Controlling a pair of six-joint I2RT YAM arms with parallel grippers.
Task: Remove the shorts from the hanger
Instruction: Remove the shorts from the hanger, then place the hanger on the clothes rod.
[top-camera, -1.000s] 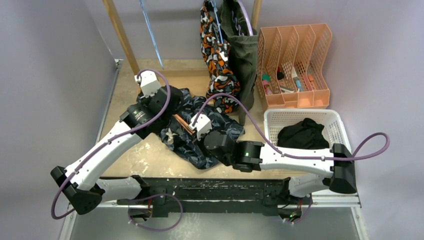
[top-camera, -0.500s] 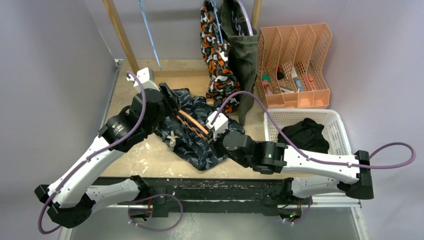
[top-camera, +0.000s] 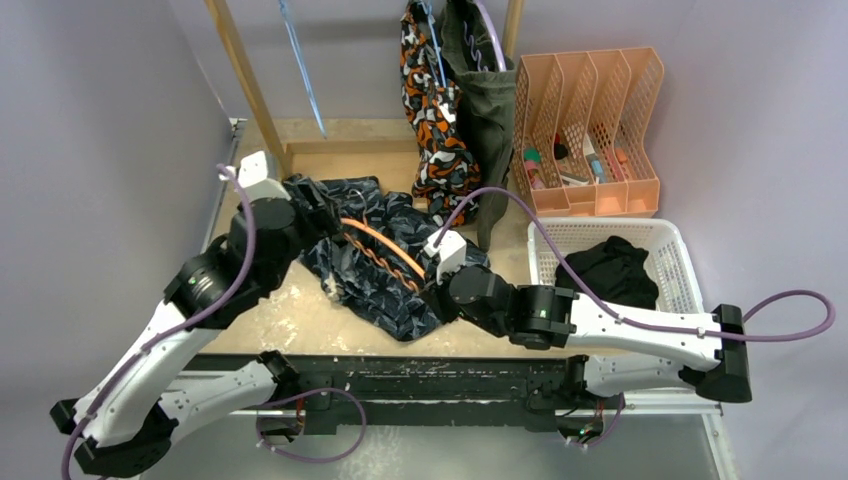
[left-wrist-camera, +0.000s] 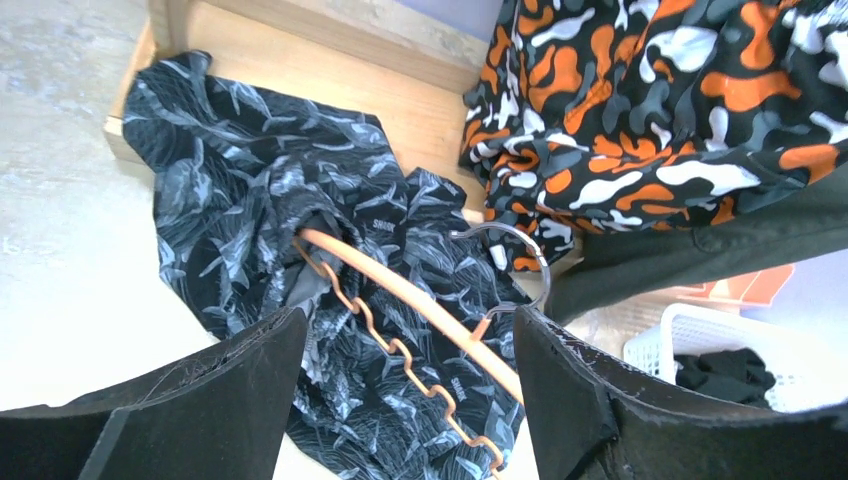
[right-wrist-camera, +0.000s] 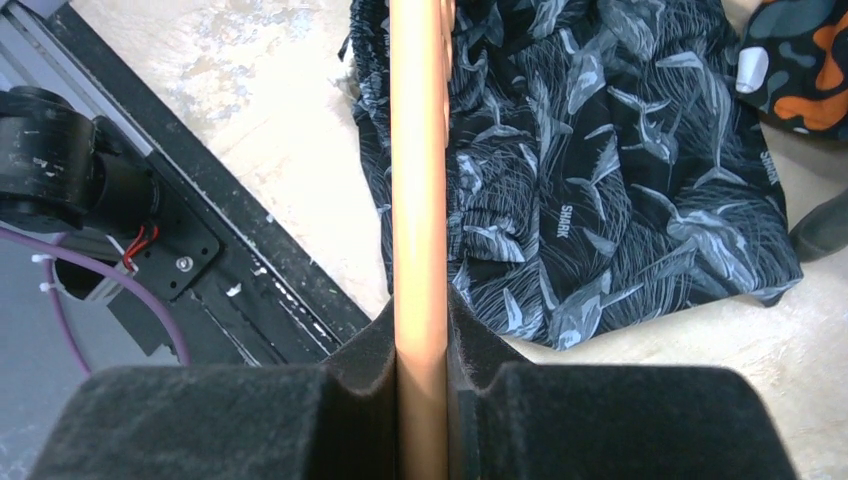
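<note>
Between the right arm's black foam fingers (right-wrist-camera: 250, 420) sits a plain orange plastic hanger (right-wrist-camera: 418, 200). Just beyond them lie dark navy-black cloth shorts (right-wrist-camera: 600, 180) with pale grey wavy marks. Farther beyond hang orange-black-white blotched cloth shorts (left-wrist-camera: 650, 100) and plain olive green cloth shorts (top-camera: 492, 110).

Navy wavy-patterned shorts (top-camera: 372, 275) lie crumpled on the surface (top-camera: 300, 315), with the orange hanger (top-camera: 385, 248) held over them by the right arm, one end tucked into the cloth. Blotch-patterned shorts (top-camera: 435, 120) and olive shorts (top-camera: 490, 110) hang side by side at the rear. Black shorts (top-camera: 608, 270) are bunched in the white basket (top-camera: 600, 228).
</note>
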